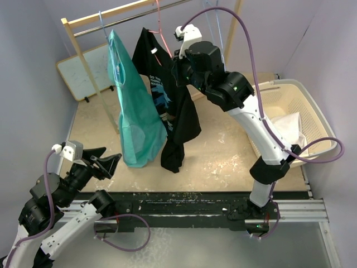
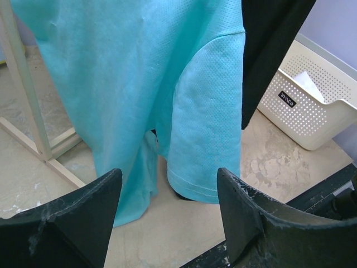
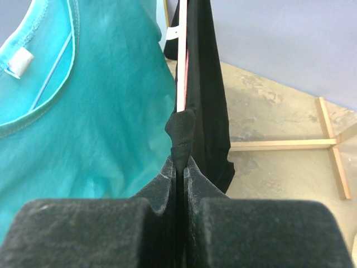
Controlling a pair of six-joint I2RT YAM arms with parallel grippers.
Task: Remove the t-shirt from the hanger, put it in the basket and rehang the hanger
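Observation:
A black t-shirt point(image 1: 167, 100) with a printed front hangs on a pink hanger point(image 1: 160, 33) from the wooden rail. My right gripper point(image 1: 177, 71) is shut on a pinch of the black shirt's shoulder fabric point(image 3: 182, 134), right beside the pink hanger arm point(image 3: 181, 61). A teal t-shirt point(image 1: 134, 111) hangs next to it on a blue hanger point(image 1: 105, 25). My left gripper point(image 1: 106, 159) is open and empty, low at the front left, facing the teal shirt's hem point(image 2: 195, 184).
A wooden clothes rack point(image 1: 75, 42) stands at the back, its foot point(image 3: 290, 145) on the table. A white laundry basket point(image 1: 295, 120) with a white cloth sits at the right. A whiteboard point(image 1: 83, 70) leans at the back left.

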